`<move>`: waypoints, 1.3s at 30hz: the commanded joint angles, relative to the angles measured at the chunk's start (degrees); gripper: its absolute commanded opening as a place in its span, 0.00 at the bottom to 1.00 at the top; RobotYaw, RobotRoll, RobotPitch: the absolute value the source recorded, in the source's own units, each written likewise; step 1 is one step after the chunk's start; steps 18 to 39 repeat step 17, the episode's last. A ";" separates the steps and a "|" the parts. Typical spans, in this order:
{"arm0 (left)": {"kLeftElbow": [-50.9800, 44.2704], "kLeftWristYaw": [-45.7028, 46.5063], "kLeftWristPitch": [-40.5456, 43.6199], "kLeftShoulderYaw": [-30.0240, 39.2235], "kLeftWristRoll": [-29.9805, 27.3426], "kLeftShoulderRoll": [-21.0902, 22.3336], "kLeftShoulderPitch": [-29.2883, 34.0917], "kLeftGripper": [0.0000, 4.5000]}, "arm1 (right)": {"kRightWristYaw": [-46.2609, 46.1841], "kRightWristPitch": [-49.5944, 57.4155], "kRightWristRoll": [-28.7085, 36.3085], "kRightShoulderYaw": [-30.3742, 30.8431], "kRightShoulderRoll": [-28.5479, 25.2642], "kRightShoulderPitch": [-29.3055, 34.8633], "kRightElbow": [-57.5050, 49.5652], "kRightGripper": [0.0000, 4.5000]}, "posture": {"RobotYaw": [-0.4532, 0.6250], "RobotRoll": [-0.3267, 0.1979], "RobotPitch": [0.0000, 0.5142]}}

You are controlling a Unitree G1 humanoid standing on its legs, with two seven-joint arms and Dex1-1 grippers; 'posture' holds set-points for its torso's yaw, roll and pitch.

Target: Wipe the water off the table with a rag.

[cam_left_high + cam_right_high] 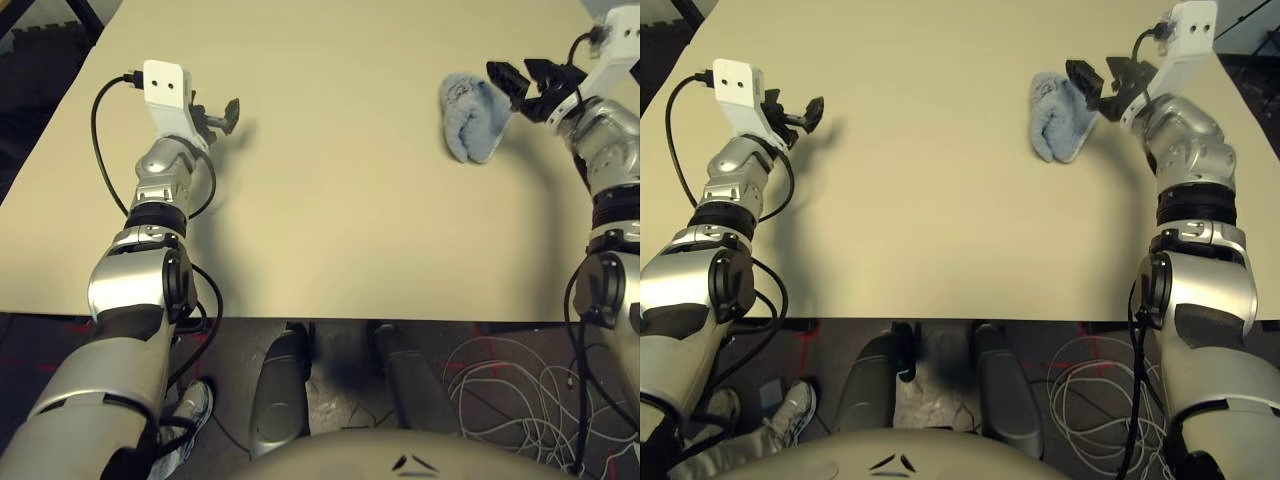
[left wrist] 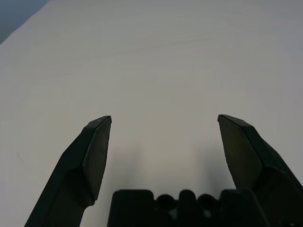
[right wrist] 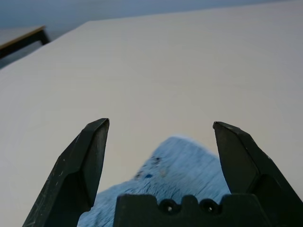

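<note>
Hovering just beside the rag (image 1: 472, 118) on the table's (image 1: 340, 220) right side, the right pincer (image 1: 527, 85) gapes wide, empty; the left pincer (image 2: 163, 142) too. No water spots visible; wiping looks finished or unstarted.

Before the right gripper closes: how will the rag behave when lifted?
Probably floppy: the rag lies bunched and folded on the table, so it should droop. Its fuzzy pile suggests it is light and grips well. The open right gripper sits at its edge, so only a fold may catch.
</note>
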 commanded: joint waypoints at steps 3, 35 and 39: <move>0.04 0.99 -1.35 -0.01 0.20 -0.04 0.55 1.00 | -6.50 4.94 0.63 -1.55 0.91 2.61 -5.42 0.99 | 0.42 0.62 0.51; 0.51 7.98 -5.26 0.71 0.20 1.52 3.13 1.00 | -17.41 -27.65 -11.54 -2.41 -6.72 -2.61 33.45 0.99 | 0.44 0.62 0.49; 0.51 7.98 -5.26 0.71 0.20 1.52 3.13 1.00 | -17.41 -27.65 -11.54 -2.41 -6.72 -2.61 33.45 0.99 | 0.44 0.62 0.49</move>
